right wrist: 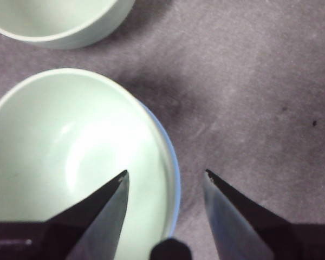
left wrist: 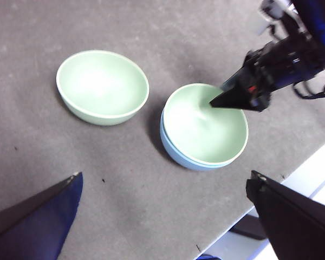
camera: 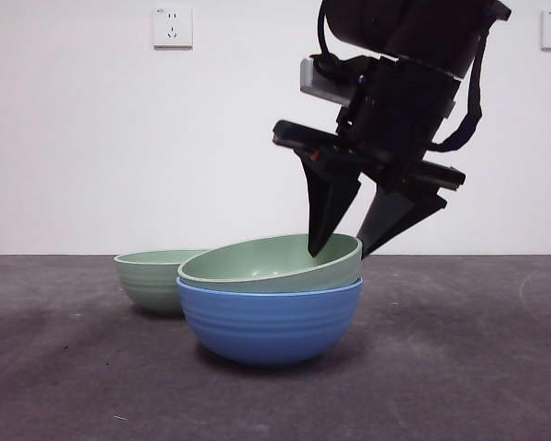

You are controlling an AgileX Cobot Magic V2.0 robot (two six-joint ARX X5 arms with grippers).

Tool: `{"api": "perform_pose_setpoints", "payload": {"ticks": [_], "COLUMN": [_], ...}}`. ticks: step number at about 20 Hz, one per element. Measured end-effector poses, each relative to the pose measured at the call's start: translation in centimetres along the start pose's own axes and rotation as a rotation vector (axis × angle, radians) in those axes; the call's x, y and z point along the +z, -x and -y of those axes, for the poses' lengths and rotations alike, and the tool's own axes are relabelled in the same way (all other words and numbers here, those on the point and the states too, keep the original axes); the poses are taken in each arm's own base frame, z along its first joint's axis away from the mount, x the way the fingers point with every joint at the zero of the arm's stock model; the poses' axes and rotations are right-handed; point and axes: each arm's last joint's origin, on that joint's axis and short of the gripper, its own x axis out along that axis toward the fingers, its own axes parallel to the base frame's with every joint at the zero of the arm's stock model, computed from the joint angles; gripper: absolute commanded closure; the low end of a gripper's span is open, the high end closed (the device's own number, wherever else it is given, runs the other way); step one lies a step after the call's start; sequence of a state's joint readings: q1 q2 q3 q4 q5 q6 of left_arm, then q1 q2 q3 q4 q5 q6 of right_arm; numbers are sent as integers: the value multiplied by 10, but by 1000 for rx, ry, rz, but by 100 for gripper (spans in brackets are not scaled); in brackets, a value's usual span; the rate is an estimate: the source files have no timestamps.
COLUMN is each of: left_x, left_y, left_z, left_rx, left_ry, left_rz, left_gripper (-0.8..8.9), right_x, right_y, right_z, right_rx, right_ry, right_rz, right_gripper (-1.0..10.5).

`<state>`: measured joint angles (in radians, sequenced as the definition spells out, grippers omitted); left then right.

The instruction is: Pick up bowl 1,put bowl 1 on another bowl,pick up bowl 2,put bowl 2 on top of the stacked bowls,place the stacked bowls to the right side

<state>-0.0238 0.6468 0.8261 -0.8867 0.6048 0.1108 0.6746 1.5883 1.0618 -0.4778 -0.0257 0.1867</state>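
A pale green bowl, bowl 1 (camera: pixel 266 266) (left wrist: pixel 203 124) (right wrist: pixel 54 141), sits slightly tilted inside the blue ribbed bowl (camera: pixel 266 323) (left wrist: pixel 172 149) (right wrist: pixel 174 162). My right gripper (camera: pixel 338 254) (right wrist: pixel 166 172) (left wrist: pixel 227 100) is open and straddles that green bowl's rim, one jaw inside and one outside. A second pale green bowl, bowl 2 (camera: pixel 151 276) (left wrist: pixel 100 84) (right wrist: pixel 54 21), stands alone on the dark table just beside and behind the stack. High above the table, my left gripper (left wrist: pixel 166 174) is open and holds nothing.
The dark grey table (camera: pixel 459 367) runs to a white wall carrying two sockets (camera: pixel 172 26). In the left wrist view the table's edge (left wrist: pixel 249 225) lies close to the stacked bowls.
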Motion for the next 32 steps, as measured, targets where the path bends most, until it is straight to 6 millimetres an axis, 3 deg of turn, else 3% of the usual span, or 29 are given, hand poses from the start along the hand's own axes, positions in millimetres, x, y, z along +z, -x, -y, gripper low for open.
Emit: {"api": "perform_pose_setpoints", "payload": {"ticks": [2, 6, 10, 14, 17, 20, 22, 25, 26, 30, 32], "left_x": [5, 23, 40, 75, 91, 95, 89, 79, 77, 76, 76], "left_y": [-7, -32, -77, -132, -179, -220, -238, -251, -253, -254, -254], "left_z": [-5, -24, -44, -55, -65, -76, -84, -91, -92, -92, -92], "left_rx": [0, 37, 128, 230, 252, 299, 307, 345, 347, 346, 333], "left_ry": [6, 37, 95, 92, 87, 81, 90, 99, 103, 104, 108], "left_rz": [-6, 15, -62, -166, -246, -318, -363, -412, -419, -422, -423], "left_gripper": [275, 275, 275, 275, 280, 280, 284, 285, 328, 676, 730], "right_x": [3, 7, -13, -34, -47, -54, -58, -58, -58, -58, -58], "right_y": [19, 89, 148, 190, 204, 209, 209, 209, 209, 209, 209], "right_z": [-3, -5, -3, 1, 3, 5, 6, 6, 6, 6, 6], "right_rx": [14, 43, 57, 73, 74, 39, 20, 18, 18, 18, 18], "right_ry": [6, 10, 12, 13, 13, 7, 4, 3, 3, 3, 3], "right_rz": [57, 223, 312, 403, 409, 391, 373, 366, 366, 366, 366], "right_gripper": [717, 717, 719, 721, 721, 721, 721, 722, 722, 725, 725]}}
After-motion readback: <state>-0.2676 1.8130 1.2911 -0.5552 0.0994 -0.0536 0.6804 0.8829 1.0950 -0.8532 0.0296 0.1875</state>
